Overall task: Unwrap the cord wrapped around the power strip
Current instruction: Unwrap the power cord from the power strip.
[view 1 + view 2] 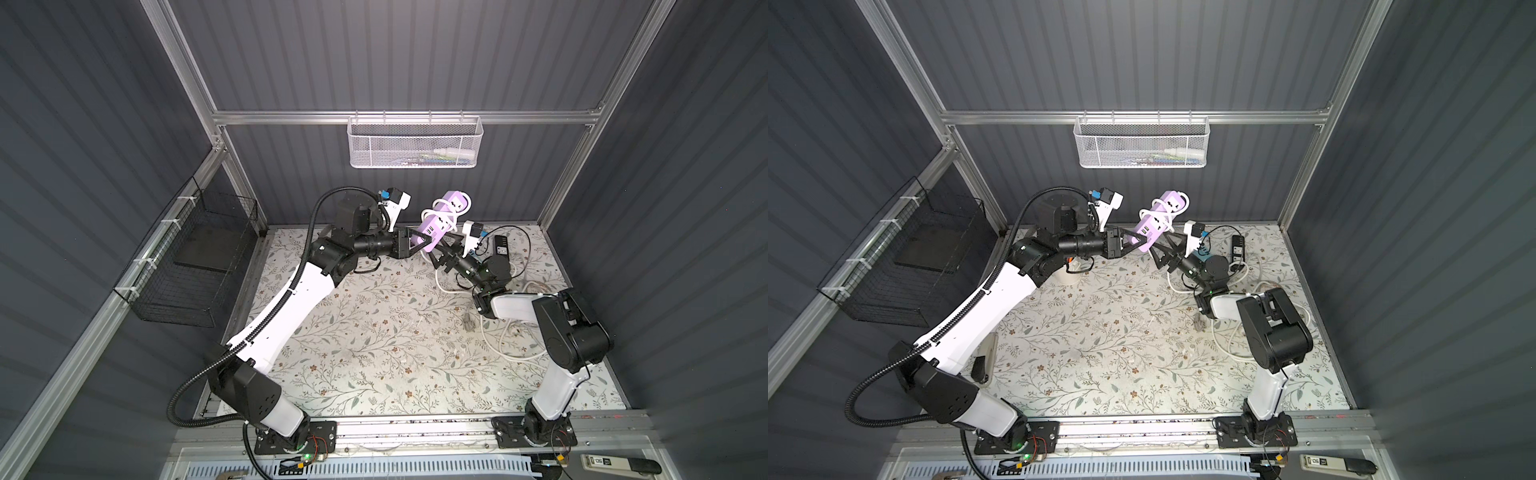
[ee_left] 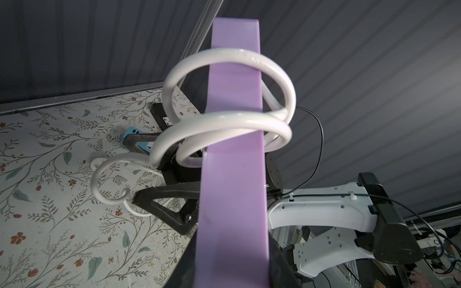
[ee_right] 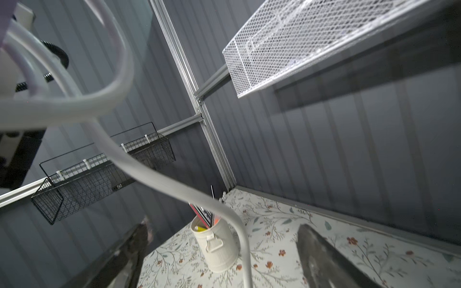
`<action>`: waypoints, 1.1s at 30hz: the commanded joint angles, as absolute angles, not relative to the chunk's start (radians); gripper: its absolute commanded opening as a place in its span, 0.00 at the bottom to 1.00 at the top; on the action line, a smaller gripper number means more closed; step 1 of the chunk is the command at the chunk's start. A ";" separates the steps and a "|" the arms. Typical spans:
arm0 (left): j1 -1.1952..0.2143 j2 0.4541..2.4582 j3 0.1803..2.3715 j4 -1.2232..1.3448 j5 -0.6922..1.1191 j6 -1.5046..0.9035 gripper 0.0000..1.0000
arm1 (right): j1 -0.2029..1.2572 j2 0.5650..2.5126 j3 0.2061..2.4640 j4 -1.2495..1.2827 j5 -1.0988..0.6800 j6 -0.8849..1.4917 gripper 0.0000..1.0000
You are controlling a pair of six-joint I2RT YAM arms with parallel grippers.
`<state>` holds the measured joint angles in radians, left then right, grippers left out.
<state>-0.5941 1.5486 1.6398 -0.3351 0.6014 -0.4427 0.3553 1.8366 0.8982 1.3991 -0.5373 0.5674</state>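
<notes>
While the left hand (image 1: pixel 427 242) clamps the lilac plastic power strip (image 1: pixel 438 226) aloft toward twelve o'clock of the floral tabletop (image 1: pixel 374 332), the right hand (image 1: pixel 443 248) gapes wide close beside the strip. Its stiff, springy white cord (image 2: pixel 224 119) seems best taken by the loose tail.

Place: enclosed robot test cell, lab-like
Walls: dark grey ribbed panels (image 1: pixel 415 54) in a silver aluminium-profile frame (image 1: pixel 291 118)
Floor: floral-printed tabletop (image 1: pixel 374 332)
Fittings: white mesh basket (image 1: pixel 411 145) and black wire basket (image 1: pixel 187 282), both wall-hung
</notes>
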 commanded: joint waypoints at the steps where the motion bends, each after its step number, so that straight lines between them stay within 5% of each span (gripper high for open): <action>1: -0.594 1.507 1.626 -0.236 0.639 -0.479 0.00 | 0.363 1.867 0.958 1.426 -0.510 0.559 0.92; 6: -0.596 1.500 1.587 -0.182 0.659 -0.513 0.00 | 0.369 1.902 1.021 1.400 -0.509 0.570 0.77; 10: -0.595 1.499 1.580 -0.169 0.662 -0.517 0.00 | 0.370 1.925 1.042 1.413 -0.519 0.599 0.48; 12: -0.595 1.501 1.580 -0.160 0.668 -0.522 0.00 | 0.368 1.928 1.043 1.422 -0.519 0.606 0.43; 17: -0.594 1.498 1.586 -0.176 0.656 -0.500 0.00 | 0.366 1.907 1.025 1.396 -0.512 0.612 0.00; 24: -0.594 1.505 1.623 -0.246 0.636 -0.441 0.00 | 0.330 1.822 0.930 1.352 -0.546 0.638 0.00; 33: -0.594 1.506 1.588 -0.265 0.692 -0.445 0.00 | 0.234 1.606 0.951 0.896 -0.598 0.480 0.00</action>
